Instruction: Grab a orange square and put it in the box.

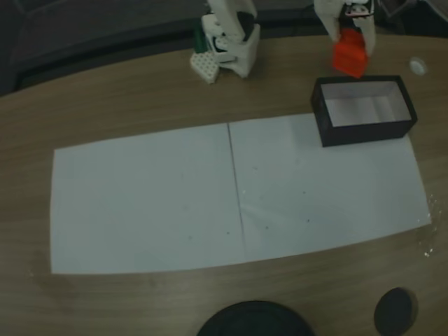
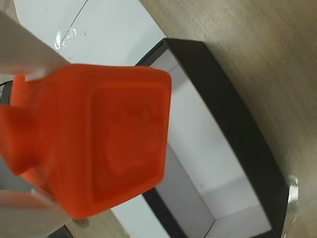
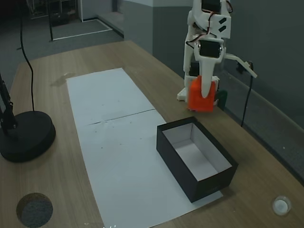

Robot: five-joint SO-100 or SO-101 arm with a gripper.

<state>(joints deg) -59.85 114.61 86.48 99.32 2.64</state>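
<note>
The orange square [image 1: 350,57] hangs in the air with my gripper [image 1: 349,40] shut on it, just behind the far rim of the box [image 1: 364,131]. In a fixed view the orange square [image 3: 199,100] sits in the white gripper [image 3: 203,92], above the table and beyond the box's [image 3: 182,167] far end. The box is black outside, white inside, with nothing in it. In the wrist view the orange square [image 2: 104,144] looms large between the white fingers [image 2: 29,54], with the box [image 2: 233,114] below and to the right.
White paper sheets [image 1: 154,203] cover the table's middle, and the box stands on their corner. A black round lamp base [image 3: 26,135] and a small dark disc [image 3: 34,209] stand on one side. A white cap [image 3: 281,205] lies near the box. The arm's base [image 1: 227,49] stands at the table's back.
</note>
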